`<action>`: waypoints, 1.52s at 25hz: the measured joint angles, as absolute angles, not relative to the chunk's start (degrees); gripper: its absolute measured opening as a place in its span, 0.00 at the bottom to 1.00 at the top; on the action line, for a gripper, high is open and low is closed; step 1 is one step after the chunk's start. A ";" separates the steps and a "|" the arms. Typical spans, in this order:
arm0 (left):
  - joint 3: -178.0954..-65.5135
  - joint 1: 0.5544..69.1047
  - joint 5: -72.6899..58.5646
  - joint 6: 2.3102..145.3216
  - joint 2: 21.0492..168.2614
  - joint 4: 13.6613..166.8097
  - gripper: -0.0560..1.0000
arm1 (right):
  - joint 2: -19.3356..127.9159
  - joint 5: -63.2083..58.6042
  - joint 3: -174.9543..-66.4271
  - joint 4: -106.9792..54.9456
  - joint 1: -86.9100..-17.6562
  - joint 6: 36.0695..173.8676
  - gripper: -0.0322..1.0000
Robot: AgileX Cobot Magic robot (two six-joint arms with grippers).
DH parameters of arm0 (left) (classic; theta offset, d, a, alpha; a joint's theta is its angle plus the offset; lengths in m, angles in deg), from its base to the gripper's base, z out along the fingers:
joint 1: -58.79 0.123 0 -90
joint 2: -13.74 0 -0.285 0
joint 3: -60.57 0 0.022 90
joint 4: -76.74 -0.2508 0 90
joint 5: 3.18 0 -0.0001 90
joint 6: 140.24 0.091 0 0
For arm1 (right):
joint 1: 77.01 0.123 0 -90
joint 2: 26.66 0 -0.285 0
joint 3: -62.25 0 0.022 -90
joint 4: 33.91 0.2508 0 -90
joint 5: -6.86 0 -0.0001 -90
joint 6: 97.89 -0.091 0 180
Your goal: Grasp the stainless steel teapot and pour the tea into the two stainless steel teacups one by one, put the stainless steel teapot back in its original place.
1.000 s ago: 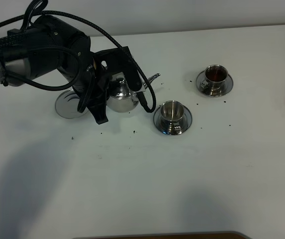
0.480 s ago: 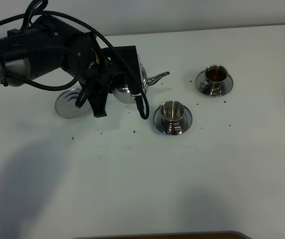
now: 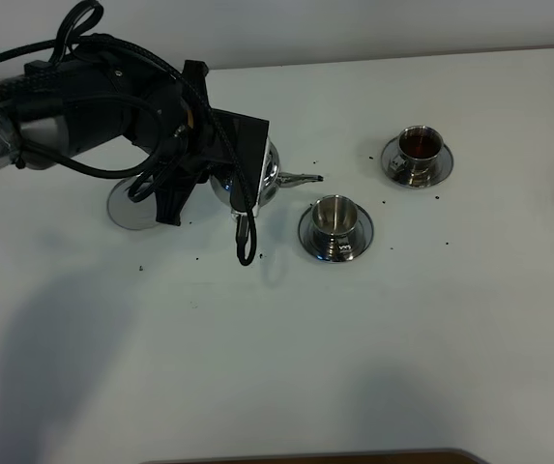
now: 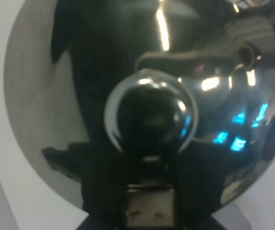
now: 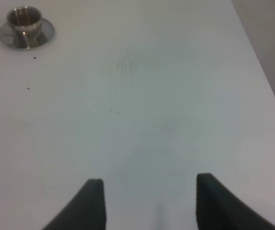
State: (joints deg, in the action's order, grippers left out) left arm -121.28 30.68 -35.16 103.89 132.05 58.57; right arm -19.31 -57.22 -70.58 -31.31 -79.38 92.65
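Observation:
My left gripper (image 3: 226, 179) is shut on the stainless steel teapot (image 3: 270, 172) and holds it off the table, tipped to the right. Its thin spout (image 3: 306, 178) points right, its tip just behind the near teacup's rim. That cup looks empty and stands on its saucer (image 3: 309, 235). The far teacup (image 3: 418, 144) holds reddish-brown tea. The round steel coaster (image 3: 128, 208) lies bare, left of the pot. The left wrist view is filled by the pot's mirror lid (image 4: 55, 86) and knob (image 4: 149, 117). My right gripper (image 5: 149, 203) is open and empty above the bare table.
The white table (image 3: 373, 338) carries small dark specks around the cups. A black cable loop (image 3: 245, 242) hangs from the left arm in front of the pot. One teacup on its saucer (image 5: 26, 22) shows far off in the right wrist view.
The left arm has kept the teapot at about the same spot, right of the coaster. The pot has tipped further and its spout has come down towards the near teacup.

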 joint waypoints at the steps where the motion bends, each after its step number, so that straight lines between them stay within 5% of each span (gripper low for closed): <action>1: -121.28 30.68 -35.11 104.02 132.27 57.63 0.29 | -19.31 -57.22 -70.58 -31.31 -79.38 92.65 0.44; 38: -121.28 27.42 -26.83 104.25 134.96 37.93 0.29 | -19.31 -57.22 -70.58 -31.31 -79.38 92.64 0.44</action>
State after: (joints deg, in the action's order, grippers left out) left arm -121.28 27.42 -26.83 104.25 134.96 37.93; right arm -19.31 -57.22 -70.58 -31.31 -79.38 92.64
